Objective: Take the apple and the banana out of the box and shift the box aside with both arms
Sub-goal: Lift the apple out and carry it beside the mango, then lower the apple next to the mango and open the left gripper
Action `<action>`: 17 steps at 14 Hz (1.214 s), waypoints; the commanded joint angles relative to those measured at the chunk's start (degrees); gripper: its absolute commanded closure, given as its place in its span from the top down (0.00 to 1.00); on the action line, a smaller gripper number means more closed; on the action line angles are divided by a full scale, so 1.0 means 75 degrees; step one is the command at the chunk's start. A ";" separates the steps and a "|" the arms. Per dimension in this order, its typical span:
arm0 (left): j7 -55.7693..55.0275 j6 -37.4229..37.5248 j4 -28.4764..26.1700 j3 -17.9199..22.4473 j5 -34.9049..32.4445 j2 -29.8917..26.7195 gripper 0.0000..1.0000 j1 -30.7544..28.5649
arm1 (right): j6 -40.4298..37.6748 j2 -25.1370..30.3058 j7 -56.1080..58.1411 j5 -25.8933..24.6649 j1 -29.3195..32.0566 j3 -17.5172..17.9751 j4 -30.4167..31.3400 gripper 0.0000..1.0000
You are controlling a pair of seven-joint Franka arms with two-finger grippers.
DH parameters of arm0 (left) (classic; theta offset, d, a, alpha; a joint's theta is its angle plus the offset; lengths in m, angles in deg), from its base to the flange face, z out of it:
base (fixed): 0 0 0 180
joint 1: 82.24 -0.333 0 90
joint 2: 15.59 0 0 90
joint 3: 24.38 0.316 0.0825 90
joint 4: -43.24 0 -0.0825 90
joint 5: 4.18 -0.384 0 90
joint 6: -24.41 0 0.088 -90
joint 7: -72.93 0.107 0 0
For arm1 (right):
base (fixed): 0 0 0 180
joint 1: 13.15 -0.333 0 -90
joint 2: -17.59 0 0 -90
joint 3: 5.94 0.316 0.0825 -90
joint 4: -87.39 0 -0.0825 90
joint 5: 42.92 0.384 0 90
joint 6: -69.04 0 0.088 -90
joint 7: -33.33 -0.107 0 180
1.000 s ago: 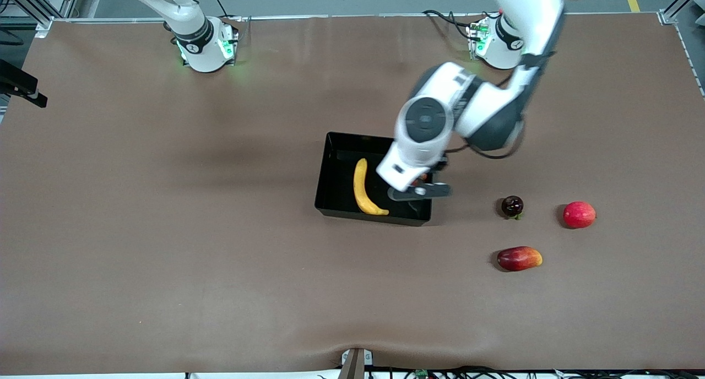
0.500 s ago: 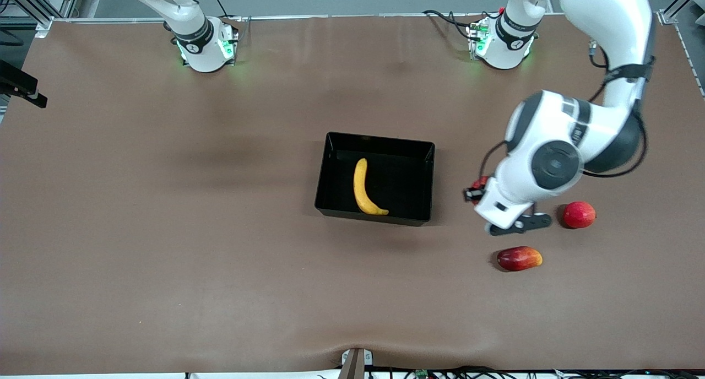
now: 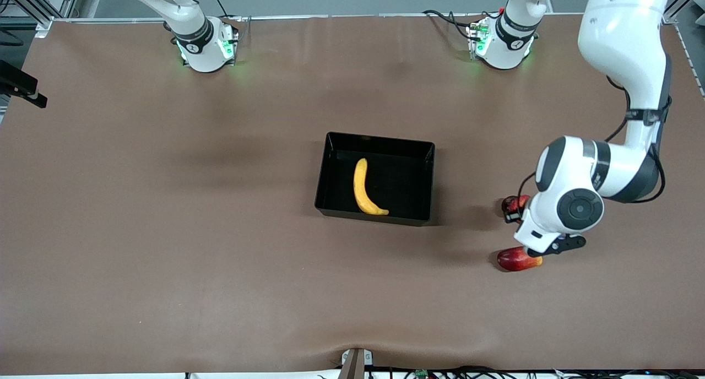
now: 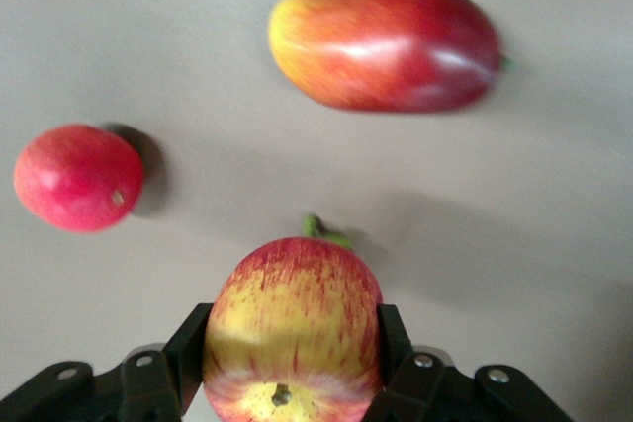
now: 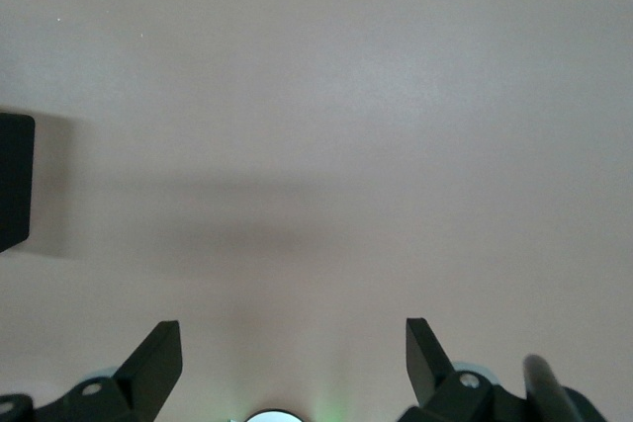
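Apple point(image 4: 292, 328): clamped at its widest part between the half-closed fingers of the left gripper point(image 4: 294, 343). Held in the air over the table toward the left arm's end, well apart from the box point(image 3: 380, 139).

Hazards on set-down:
- Collision. Green stem tip point(image 4: 321, 229) showing just past the apple, from something otherwise hidden underneath. Mango point(image 4: 386, 46) and plain pinkish-red fruit point(image 4: 77, 177) lying near. Straight descent likely to land on or nudge a neighbour.
- Rolling. Round body, no flat face; likely to wander if released from height.
- Remedy: shift over bare table, lower until touching, then release.

Appearance: small and round, red streaks over yellow, with a yellowish dimple and short stem facing the wrist camera. Smooth skin, no visible damage.

Remaining work, judged from the layout: banana point(image 3: 366, 189) lying inside the box, not yet removed; box in mid-table, not yet moved aside.

Right gripper point(image 5: 294, 363): fingers spread wide, holding nothing, over bare table. Right arm waiting.
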 commanded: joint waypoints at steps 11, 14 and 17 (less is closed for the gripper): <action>0.1272 -0.3210 0.0003 -0.0043 -0.0287 0.1084 0.00 -0.1411 | -0.0057 -0.0080 0.0022 0.0030 0.0088 0.0041 -0.0140 1.00; 0.1424 -0.3223 0.0214 -0.0032 -0.0416 0.1238 0.00 -0.1562 | -0.0057 -0.0080 0.0022 0.0030 0.0088 0.0041 -0.0140 1.00; 0.1694 -0.3304 0.0331 -0.0032 -0.0404 0.1366 0.00 -0.1668 | -0.0057 -0.0080 0.0022 0.0030 0.0088 0.0041 -0.0140 1.00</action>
